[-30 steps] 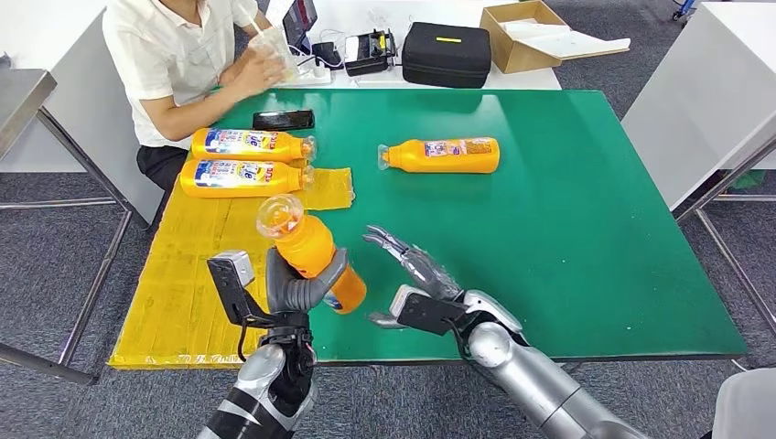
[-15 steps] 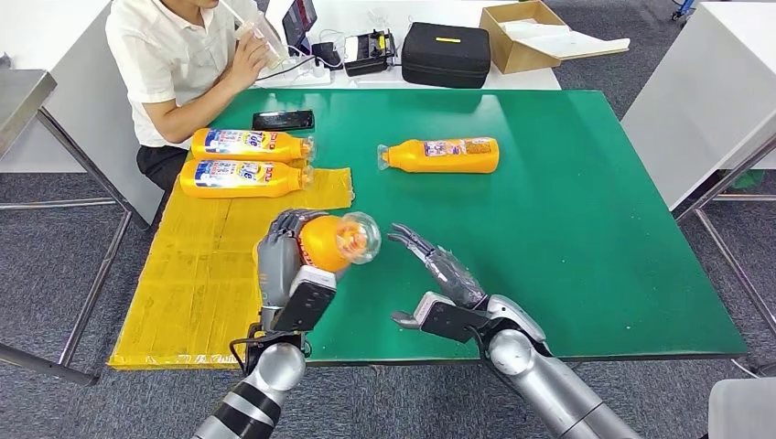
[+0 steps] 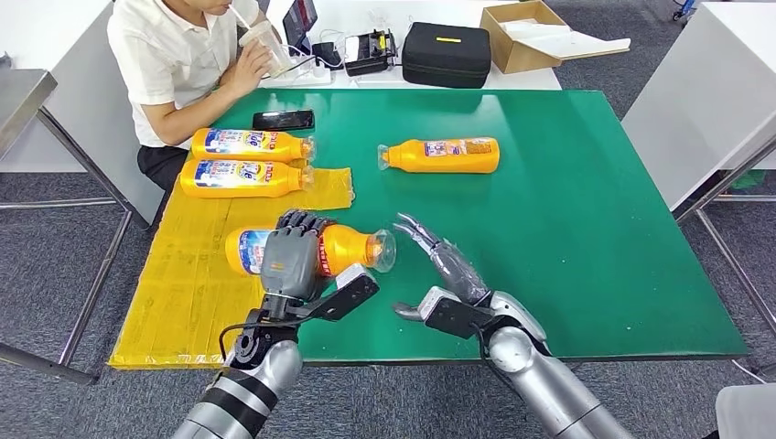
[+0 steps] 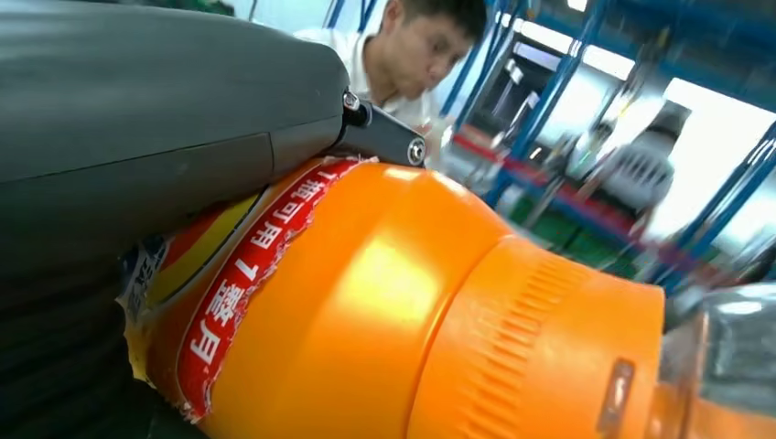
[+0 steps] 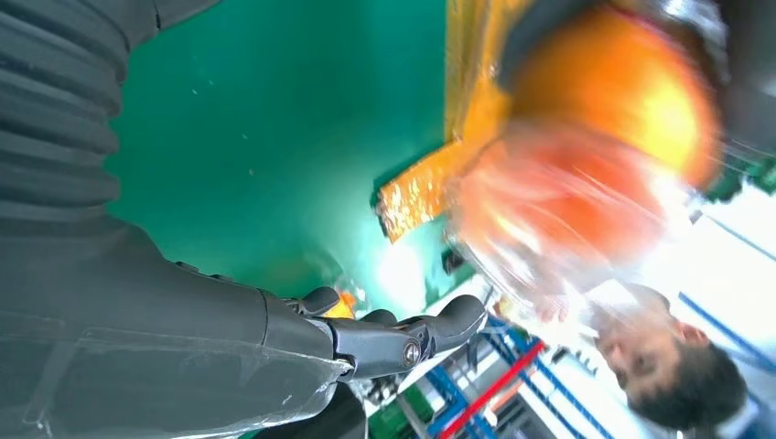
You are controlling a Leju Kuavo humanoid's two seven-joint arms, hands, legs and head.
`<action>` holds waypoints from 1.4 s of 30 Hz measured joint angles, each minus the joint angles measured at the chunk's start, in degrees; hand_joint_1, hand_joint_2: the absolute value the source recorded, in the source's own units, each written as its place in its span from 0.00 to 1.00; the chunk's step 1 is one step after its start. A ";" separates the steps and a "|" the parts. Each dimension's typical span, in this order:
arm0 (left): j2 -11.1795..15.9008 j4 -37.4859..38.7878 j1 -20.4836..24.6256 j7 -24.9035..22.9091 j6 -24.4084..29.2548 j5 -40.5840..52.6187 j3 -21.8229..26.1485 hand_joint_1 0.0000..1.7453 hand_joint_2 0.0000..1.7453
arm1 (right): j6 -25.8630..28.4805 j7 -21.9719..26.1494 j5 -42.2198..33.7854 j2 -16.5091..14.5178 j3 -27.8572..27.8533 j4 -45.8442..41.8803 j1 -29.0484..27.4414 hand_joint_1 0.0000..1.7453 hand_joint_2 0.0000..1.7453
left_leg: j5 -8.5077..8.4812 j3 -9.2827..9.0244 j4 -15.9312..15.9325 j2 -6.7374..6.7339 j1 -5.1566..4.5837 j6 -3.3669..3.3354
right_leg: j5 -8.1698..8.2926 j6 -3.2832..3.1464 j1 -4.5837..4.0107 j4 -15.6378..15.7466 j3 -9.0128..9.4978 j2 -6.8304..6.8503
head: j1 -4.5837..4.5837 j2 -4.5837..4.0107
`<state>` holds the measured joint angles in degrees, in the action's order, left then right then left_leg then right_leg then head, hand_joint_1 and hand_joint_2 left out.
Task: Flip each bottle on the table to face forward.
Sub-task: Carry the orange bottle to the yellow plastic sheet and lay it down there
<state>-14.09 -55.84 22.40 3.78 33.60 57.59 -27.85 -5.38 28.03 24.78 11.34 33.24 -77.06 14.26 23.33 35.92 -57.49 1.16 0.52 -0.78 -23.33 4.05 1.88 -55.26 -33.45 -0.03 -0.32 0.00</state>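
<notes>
My left hand (image 3: 291,260) grips an orange bottle (image 3: 343,249) around its middle, holding it level above the yellow mat (image 3: 197,274) with its clear cap pointing right and its label facing up. Up close, the bottle (image 4: 384,311) sits against my left hand (image 4: 137,137). My right hand (image 3: 447,267) is open just right of the cap, holding nothing; its fingers (image 5: 384,343) reach toward the blurred bottle (image 5: 595,146). Two more orange bottles (image 3: 247,144) (image 3: 240,178) lie label up at the mat's far end. A fourth bottle (image 3: 442,155) lies on the green table (image 3: 586,229).
A person (image 3: 178,59) sits at the table's far left corner, drinking from a cup. A black phone (image 3: 283,120) lies near them. Behind the table stand a black case (image 3: 447,53) and a cardboard box (image 3: 522,35). A white table (image 3: 705,101) stands at the right.
My left hand has turned the bottle from upright, cap toward me, to lying level with its cap pointing right. My right hand has drifted slightly right and stayed open.
</notes>
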 joint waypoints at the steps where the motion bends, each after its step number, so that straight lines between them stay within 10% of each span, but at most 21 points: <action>1: 0.25 0.43 0.14 -0.64 -0.61 0.75 0.16 1.00 1.00 | 0.07 0.04 0.04 -0.30 -0.48 -0.17 -0.14 0.00 1.00 | 0.00 0.00 0.00 -0.01 0.00 0.00 | 0.00 0.00 0.00 0.00 -0.01 -0.01 | -0.01 0.00; 26: 3.42 23.55 13.39 -6.89 -20.03 4.91 5.49 1.00 1.00 | -2.14 1.16 0.91 -5.29 -5.83 0.06 -0.93 0.00 1.00 | -0.07 0.03 0.00 0.02 0.01 0.03 | 0.01 0.00 0.00 -0.03 -0.01 0.01 | 0.02 0.00; 30: 3.44 24.69 13.89 -6.79 -19.61 5.01 5.62 0.01 1.00 | -2.15 1.23 1.03 -5.49 -6.01 0.39 -0.93 0.00 1.00 | -0.07 0.02 0.00 0.01 0.02 0.03 | 0.01 0.00 0.00 -0.03 0.00 0.01 | 0.02 0.00; 42: 3.42 27.20 15.73 -5.21 -27.33 3.50 6.65 0.00 1.00 | -2.67 1.57 1.25 -5.91 -6.33 1.73 -0.70 0.00 1.00 | -0.08 0.01 0.00 0.05 0.02 0.02 | 0.01 0.00 0.00 -0.03 0.05 0.04 | 0.02 0.00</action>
<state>-10.67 -28.64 38.13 -1.43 6.26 61.09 -21.20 -8.05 29.59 26.03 5.43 26.91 -75.33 13.56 23.24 35.93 -57.49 1.21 0.54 -0.75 -23.32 4.05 1.88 -55.29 -33.40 0.00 -0.31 0.00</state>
